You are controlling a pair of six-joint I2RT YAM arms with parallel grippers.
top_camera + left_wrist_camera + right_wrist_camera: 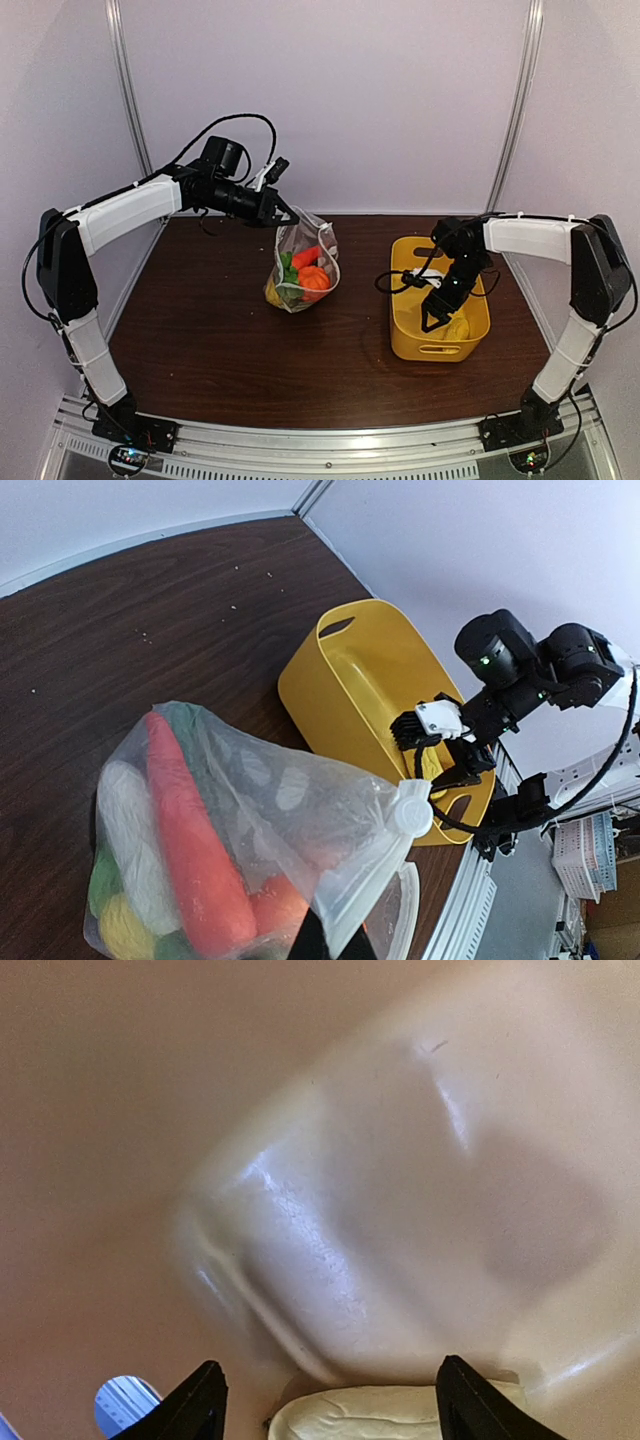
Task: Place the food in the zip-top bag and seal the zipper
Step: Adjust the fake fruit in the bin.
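Zip-top bag [301, 240] hanging from left jaws, food [313, 277] inside, right jaws apart

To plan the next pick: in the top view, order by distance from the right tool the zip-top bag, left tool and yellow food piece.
From the right tool:
1. yellow food piece, beside it inside the yellow basket.
2. zip-top bag, table's middle.
3. left tool, gripping the bag's top, leftward.
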